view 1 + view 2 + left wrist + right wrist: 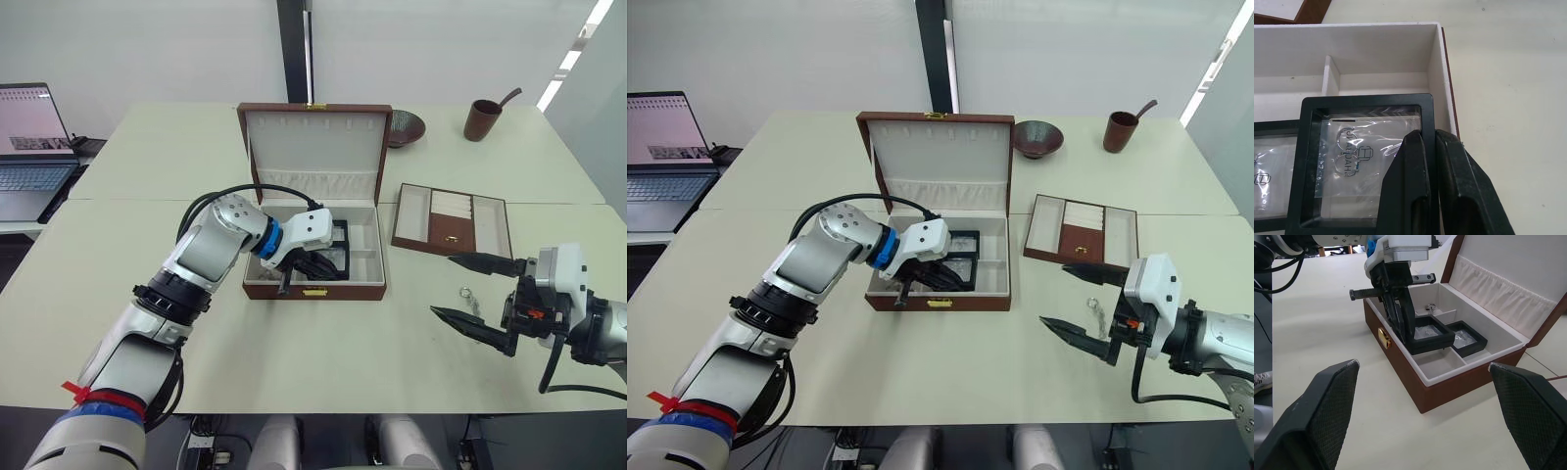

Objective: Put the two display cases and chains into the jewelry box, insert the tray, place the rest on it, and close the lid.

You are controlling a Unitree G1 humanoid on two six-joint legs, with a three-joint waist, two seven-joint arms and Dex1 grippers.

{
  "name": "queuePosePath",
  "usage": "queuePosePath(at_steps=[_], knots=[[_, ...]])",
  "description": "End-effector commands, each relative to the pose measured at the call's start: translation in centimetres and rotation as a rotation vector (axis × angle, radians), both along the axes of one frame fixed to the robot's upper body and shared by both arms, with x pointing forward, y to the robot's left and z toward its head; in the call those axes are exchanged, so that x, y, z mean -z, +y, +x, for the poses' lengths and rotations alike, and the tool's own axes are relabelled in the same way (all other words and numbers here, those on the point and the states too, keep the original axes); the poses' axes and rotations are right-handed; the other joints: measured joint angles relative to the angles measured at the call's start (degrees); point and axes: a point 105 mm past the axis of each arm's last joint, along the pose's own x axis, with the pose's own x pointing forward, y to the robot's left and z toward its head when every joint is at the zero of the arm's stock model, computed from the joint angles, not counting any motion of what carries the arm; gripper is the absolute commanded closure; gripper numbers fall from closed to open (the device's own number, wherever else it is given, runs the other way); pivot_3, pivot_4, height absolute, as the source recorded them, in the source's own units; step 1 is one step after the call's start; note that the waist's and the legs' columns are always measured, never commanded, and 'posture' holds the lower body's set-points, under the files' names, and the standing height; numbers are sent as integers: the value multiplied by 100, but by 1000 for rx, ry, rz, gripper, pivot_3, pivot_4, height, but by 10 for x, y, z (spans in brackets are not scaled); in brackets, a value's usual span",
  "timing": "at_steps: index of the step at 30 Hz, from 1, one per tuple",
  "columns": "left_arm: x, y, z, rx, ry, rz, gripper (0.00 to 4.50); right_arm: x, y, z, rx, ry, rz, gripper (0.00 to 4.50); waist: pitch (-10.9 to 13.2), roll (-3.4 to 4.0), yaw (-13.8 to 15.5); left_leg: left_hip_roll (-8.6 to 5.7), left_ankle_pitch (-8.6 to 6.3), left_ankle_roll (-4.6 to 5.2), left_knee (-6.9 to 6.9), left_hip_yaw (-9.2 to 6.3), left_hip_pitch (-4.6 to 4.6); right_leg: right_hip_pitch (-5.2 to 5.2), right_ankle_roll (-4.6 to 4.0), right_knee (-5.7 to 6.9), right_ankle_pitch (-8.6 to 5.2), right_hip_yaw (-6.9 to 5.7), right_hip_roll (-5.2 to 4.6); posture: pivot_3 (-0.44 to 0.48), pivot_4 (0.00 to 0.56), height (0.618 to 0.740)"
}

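— Where is the jewelry box [313,290]?

— Around the middle of the table [294,362], its lid [315,147] standing open toward the far edge, the gold clasp facing the near edge.

— And the left gripper [1403,330]?

— Down inside the box by its front wall. Its fingers [1415,196] are pressed together on the edge of one display case [1359,161], pinching the black frame. That case sits tilted, its clamped side raised.

— The other display case [1465,339]?

— Already in the box, lying just beside the held one, toward the lid. Their frames look to be touching in the left wrist view.

— What about the right gripper [1084,305]?

— Hovering over the table's right part, near the near edge, fingers spread wide with nothing between them.

— Any chains?

— One small silvery chain [1098,315] lies on the table just by the right gripper's fingers. I cannot tell whether they touch it. Something small and silvery also sits in a rear compartment of the box; too small to name.

— The tray [453,221]?

— On the table to the right of the box, close beside it, toward the right edge.

— Anything else?

— A dark bowl [1037,138] and a brown cup [1121,130] with a handle sticking out stand along the far edge. A laptop [32,147] sits open on another surface off the left edge.
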Motion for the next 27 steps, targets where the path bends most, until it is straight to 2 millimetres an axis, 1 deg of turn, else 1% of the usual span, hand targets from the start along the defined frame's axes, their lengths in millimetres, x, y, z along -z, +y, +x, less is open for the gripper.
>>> queuePosePath(at_steps=[1,2,3,5,11,16,17,19,22,26,27], knots=[[-14,-2,4,1,-43,-34,4179,-6,0,-1,-3,-43,6,0,0,0,0,0,0,0,0,0,0,0,0,0,0,0,0,0,150,740],[-15,-2,4,-1,-46,-37,3859,-6,0,-1,-3,-42,5,0,0,0,0,0,0,0,0,0,0,0,0,0,0,0,0,0,150,740],[-16,-2,5,-3,-49,-41,3647,-6,0,-1,-2,-42,6,0,0,0,0,0,0,0,0,0,0,0,0,0,0,0,0,0,150,740],[-18,-2,6,-6,-53,-51,3003,-6,0,-1,0,-41,6,0,0,0,0,0,0,0,0,0,0,0,0,0,0,0,0,0,150,740],[-25,-4,10,-17,-68,-83,1366,-5,-1,0,2,-38,6,0,0,0,2,0,0,0,0,0,0,0,0,0,0,0,0,0,150,740],[-30,-1,14,-41,-77,-107,92,-5,-2,1,3,-37,5,0,0,0,-1,0,0,0,0,0,0,0,0,0,0,0,0,0,150,740],[-31,-1,15,-45,-77,-111,15,-5,-2,1,4,-37,5,0,0,0,0,0,0,0,0,0,0,0,0,0,0,0,0,0,150,740],[-39,3,16,-71,-70,-162,15,-2,-6,3,16,-27,5,0,0,0,-1,0,0,0,0,0,0,0,0,0,0,0,0,0,150,740],[-50,12,7,-68,-35,-248,15,3,-17,6,53,0,7,0,0,0,-4,1,0,0,0,0,0,0,0,0,0,0,0,0,150,740],[-52,34,-1,-134,-5,-301,15,11,-40,15,133,24,15,0,-1,2,-17,3,0,0,-1,3,3,-1,0,0,0,3,0,0,150,740],[-54,45,-3,-179,8,-336,15,11,-50,20,175,29,31,0,-1,2,-17,4,0,0,-1,4,6,0,0,2,0,5,0,0,150,740]])
